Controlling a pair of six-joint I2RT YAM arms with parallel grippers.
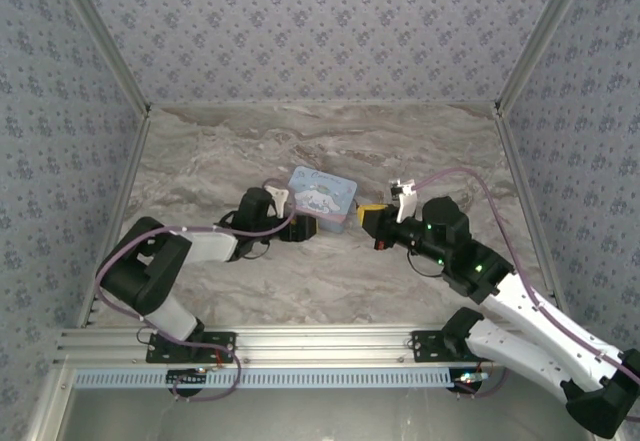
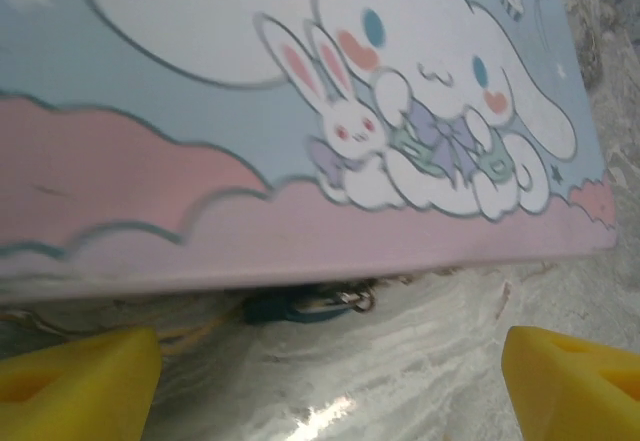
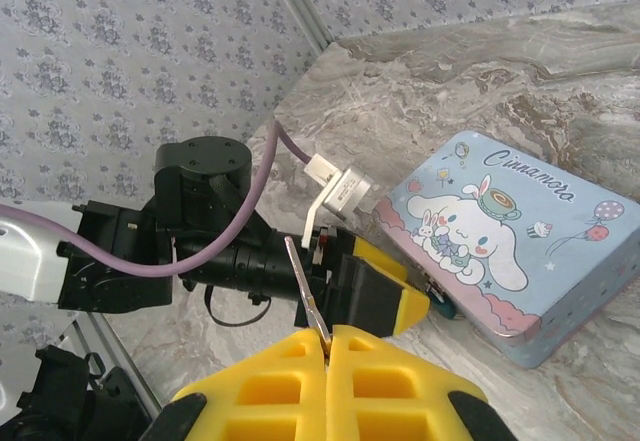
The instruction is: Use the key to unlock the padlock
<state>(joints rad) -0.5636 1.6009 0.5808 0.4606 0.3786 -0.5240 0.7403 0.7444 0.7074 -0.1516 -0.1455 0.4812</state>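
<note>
From above I see a grey marbled bench (image 1: 300, 141) boxed in by floral-papered walls (image 1: 300, 21), with the cartoon tin (image 1: 322, 197) near its middle. My left gripper (image 1: 300, 228) sits at the tin's near-left side, and the right gripper (image 1: 372, 219) is just beside its right end. On the left wrist camera the fingers (image 2: 75, 386) stand wide apart, nothing between them. The padlock (image 2: 300, 306) lies beyond them against the tin's lower edge, its long axis along that edge, blue body left, dark metal piece right. On the right wrist camera the yellow pads (image 3: 280, 391) are pressed together, pinching the key (image 3: 305, 291), which points up toward the left arm (image 3: 200, 251).
</note>
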